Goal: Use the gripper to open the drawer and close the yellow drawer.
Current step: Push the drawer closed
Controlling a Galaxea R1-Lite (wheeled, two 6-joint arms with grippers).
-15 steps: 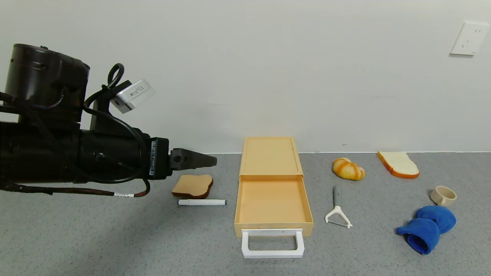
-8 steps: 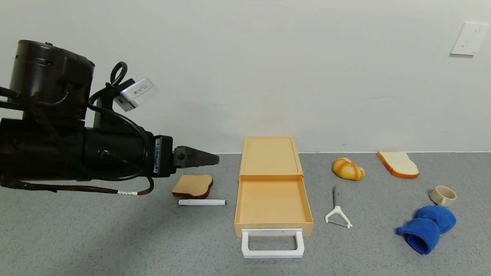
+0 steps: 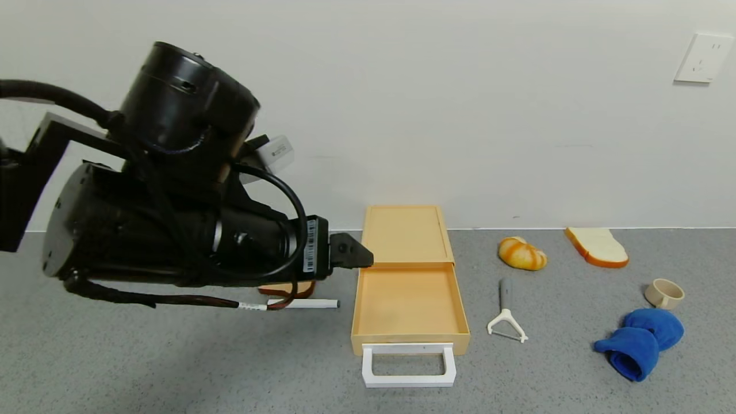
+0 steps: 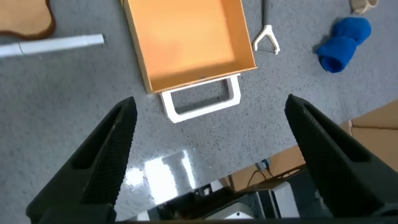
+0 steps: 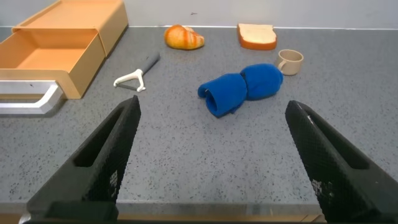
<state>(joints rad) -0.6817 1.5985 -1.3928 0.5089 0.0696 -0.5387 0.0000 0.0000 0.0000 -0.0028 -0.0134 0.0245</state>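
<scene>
Above the table point(image 3: 172, 356), the left gripper point(image 3: 359, 256) is hovering with jaws spread, at nine o'clock of the pulled-out drawer point(image 3: 407, 302); the right gripper point(image 5: 211, 162) is resting released nearby.

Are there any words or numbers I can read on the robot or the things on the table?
White sticker on the left gripper wrist: print too small to read.
Silver-white box on the arm: label too blurred to read.
White tag on the cable: unreadable.
Drawer, white marker, wall socket: no readable text.
</scene>
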